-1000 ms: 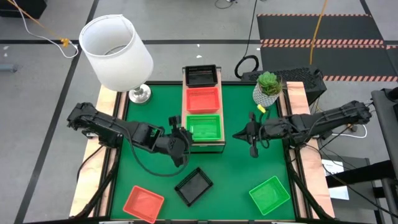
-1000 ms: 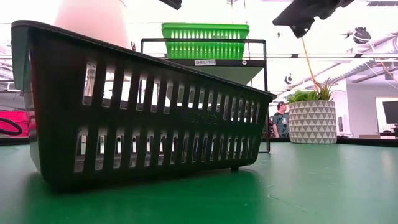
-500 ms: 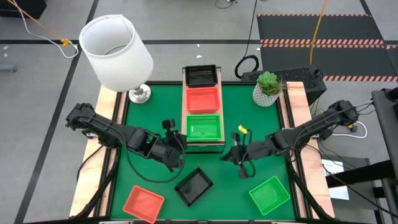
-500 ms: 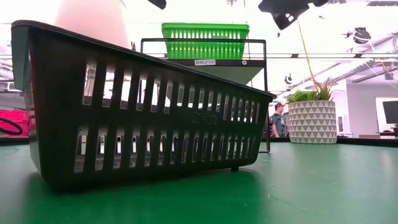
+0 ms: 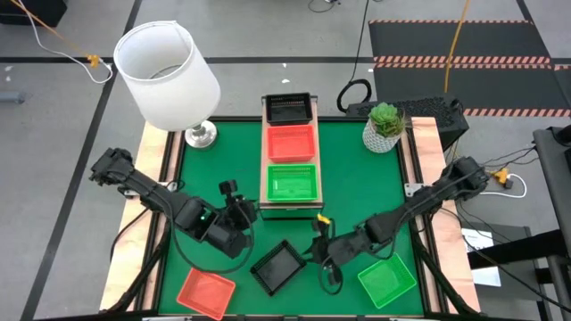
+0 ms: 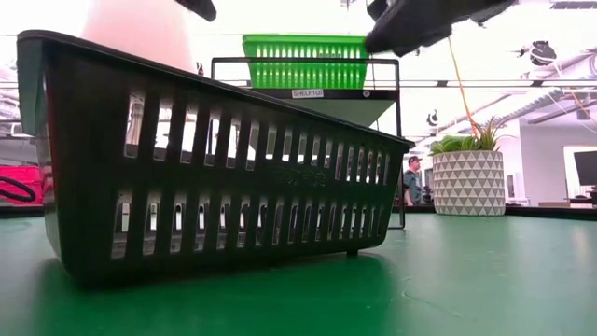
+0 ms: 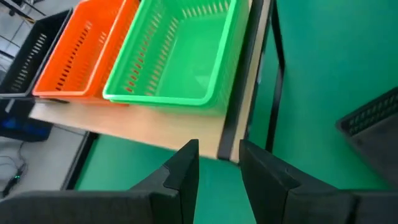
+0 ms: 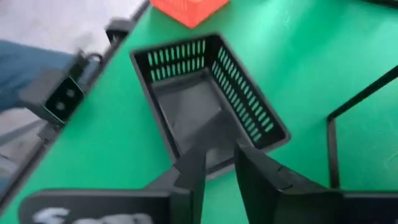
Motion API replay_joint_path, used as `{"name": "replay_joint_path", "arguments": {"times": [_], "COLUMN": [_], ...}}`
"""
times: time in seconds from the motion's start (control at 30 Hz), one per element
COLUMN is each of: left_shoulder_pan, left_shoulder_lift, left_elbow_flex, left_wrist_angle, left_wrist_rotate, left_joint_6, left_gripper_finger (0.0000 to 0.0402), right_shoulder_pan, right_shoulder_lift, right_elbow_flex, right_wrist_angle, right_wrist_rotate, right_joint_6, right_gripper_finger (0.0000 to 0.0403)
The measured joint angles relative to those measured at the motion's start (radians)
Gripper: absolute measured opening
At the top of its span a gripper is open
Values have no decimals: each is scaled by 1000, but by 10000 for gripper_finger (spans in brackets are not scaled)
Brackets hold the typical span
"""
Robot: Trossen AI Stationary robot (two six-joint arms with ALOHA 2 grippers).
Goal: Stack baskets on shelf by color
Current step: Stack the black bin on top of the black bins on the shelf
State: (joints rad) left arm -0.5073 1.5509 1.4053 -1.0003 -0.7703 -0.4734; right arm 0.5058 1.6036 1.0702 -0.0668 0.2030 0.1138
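The shelf (image 5: 291, 207) carries a black basket (image 5: 288, 109), an orange-red one (image 5: 291, 142) and a green one (image 5: 293, 182) in a row. Three loose baskets sit on the green mat: black (image 5: 277, 266), orange-red (image 5: 205, 292) and green (image 5: 386, 278). My left gripper (image 5: 246, 210) is open and hangs near the shelf's near left corner; its wrist view shows the shelved green basket (image 7: 180, 53) ahead of the gripper (image 7: 219, 163). My right gripper (image 5: 319, 260) is open over the right end of the loose black basket (image 8: 205, 93), touching nothing.
A white lamp (image 5: 168, 76) stands at the far left corner and a potted plant (image 5: 384, 127) at the far right. Pale wooden planks (image 5: 426, 160) line both sides. In the low view the black basket (image 6: 215, 168) fills the foreground; a person (image 6: 410, 182) stands far behind.
My right gripper has swept from beside the shelf's right side toward the near edge and leftward, arriving over the loose black basket. My left gripper has drawn back from the shelf a little toward the near left. No basket has moved.
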Motion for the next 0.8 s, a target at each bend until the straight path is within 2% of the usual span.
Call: {"name": "replay_joint_path", "arguments": {"times": [0.07, 0.27, 0.47, 0.63, 0.8], "left_shoulder_pan": [-3, -21, -49, -67, -67], "left_shoulder_lift": [-18, -92, -127, -127, -127], "left_elbow_flex": [-41, -155, -206, -217, -218], "left_wrist_angle": [38, 170, 225, 250, 250], "left_wrist_rotate": [1, 11, 10, 12, 12], "left_joint_6": [-9, -20, -40, -27, -26], "left_gripper_finger": [117, 117, 117, 117, 117], "right_shoulder_pan": [2, -1, -2, -2, -2], "right_shoulder_lift": [33, 114, 162, 185, 215], "right_elbow_flex": [8, 16, 16, 16, 15], "right_wrist_angle": [-1, 69, 131, 162, 167], "right_wrist_rotate": [-3, -113, -154, -154, -154], "right_joint_6": [-9, -20, -34, -63, -88], "right_gripper_finger": [89, 133, 165, 170, 158]}}
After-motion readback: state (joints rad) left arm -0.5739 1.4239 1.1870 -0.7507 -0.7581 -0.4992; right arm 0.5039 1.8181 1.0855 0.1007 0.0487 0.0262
